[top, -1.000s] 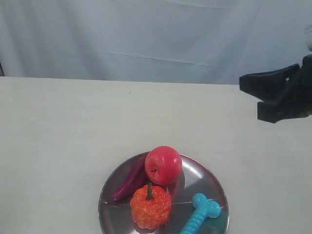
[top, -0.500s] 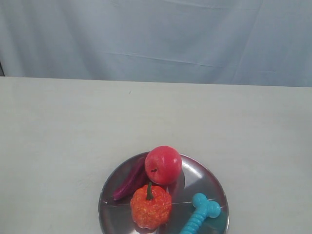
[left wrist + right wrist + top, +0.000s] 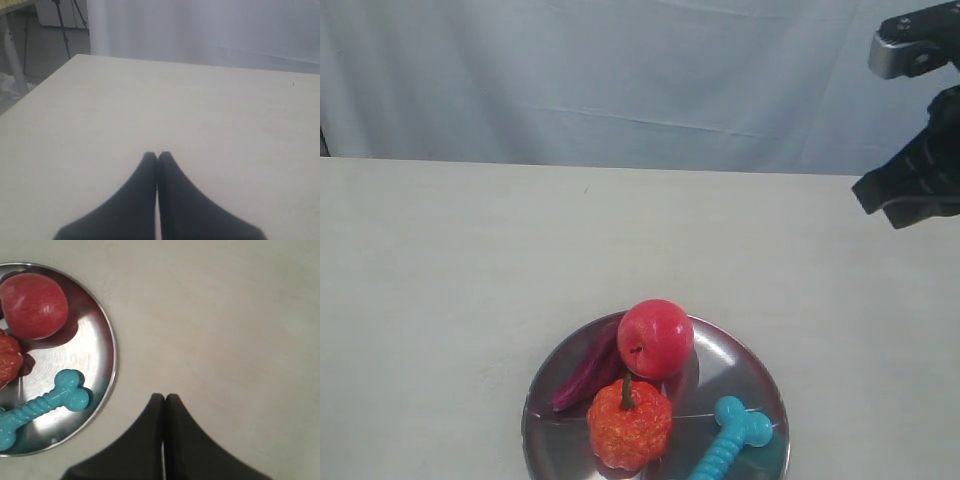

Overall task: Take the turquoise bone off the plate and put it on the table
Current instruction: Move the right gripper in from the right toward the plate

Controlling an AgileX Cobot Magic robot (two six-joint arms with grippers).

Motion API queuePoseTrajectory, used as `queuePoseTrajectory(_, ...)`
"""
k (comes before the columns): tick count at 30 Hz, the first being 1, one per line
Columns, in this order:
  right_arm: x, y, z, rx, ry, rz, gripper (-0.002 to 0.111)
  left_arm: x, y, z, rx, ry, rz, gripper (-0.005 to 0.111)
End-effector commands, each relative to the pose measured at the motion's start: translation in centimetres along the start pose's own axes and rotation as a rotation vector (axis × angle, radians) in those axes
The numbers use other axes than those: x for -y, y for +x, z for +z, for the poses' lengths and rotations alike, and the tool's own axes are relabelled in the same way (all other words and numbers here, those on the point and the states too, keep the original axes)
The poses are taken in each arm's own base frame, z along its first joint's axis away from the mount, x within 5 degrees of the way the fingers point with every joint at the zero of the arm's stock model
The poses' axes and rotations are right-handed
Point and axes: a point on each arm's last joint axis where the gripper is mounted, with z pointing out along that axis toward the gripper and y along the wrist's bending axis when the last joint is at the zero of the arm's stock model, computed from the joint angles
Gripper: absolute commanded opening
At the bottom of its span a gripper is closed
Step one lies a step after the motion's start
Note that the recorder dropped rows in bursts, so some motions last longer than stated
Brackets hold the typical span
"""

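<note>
The right gripper (image 3: 164,397) has its two black fingers pressed flat together, tip to tip, with nothing between them. Under those tips is bare table (image 3: 470,260). The turquoise bone (image 3: 42,407) is not at the fingers: it lies apart from them, off to one side, and the rim of the plate (image 3: 109,340) and a strip of tabletop sit between bone and fingertips. The bone rests flat on the metal. One knobbed end is nearest the rim on the gripper's side, and the ribbed shaft runs away from it.

From across the room, that gripper hangs high over the right side of the table, up near the far edge. The plate sits well back from that edge, about midway between left and right. The bone takes the plate's right part. Just beside it is an orange pumpkin-like toy (image 3: 629,425), behind that a red apple (image 3: 655,338), and a dark purple piece (image 3: 585,375) leans in at the apple's left.

The left gripper (image 3: 157,156) is likewise closed tight on nothing, over empty tabletop and facing the table's far left corner, with none of the plate's things near it. A pale grey-blue cloth (image 3: 620,70) hangs behind the far edge.
</note>
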Motion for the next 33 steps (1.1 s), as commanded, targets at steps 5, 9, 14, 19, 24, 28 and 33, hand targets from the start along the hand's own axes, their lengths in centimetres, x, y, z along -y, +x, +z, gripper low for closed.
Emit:
queuePoseTrajectory(5,-0.5,0.4,2.8,-0.079,-0.059,0.184,0.0,0.0,0.1,0.0,0.001,0.005,0.001,0.0)
queuePoseTrajectory(9,-0.6,-0.2,2.8,-0.004,-0.066,0.106,0.0,0.0,0.1,0.0,0.001,0.005,0.001,0.0)
queuePoseTrajectory(14,-1.1,-0.6,2.7,0.036,-0.124,0.122,0.0,0.0,0.1,0.0,0.001,0.005,0.001,0.0)
queuePoseTrajectory(19,-2.0,-0.5,2.6,0.029,-0.221,0.013,0.0,0.0,0.1,0.0,0.001,0.005,0.001,0.0)
queuePoseTrajectory(24,-2.2,-0.3,2.5,0.009,-0.244,0.016,0.0,0.0,0.1,0.0,0.001,0.005,0.001,0.0)
queuePoseTrajectory(28,-2.6,0.1,2.7,-0.046,-0.237,-0.011,0.022,0.0,0.1,0.0,0.001,0.005,0.001,0.0)
queuePoseTrajectory(33,-4.3,0.0,2.6,-0.058,-0.263,-0.046,0.087,0.0,0.1,0.0,0.001,0.005,0.001,0.0)
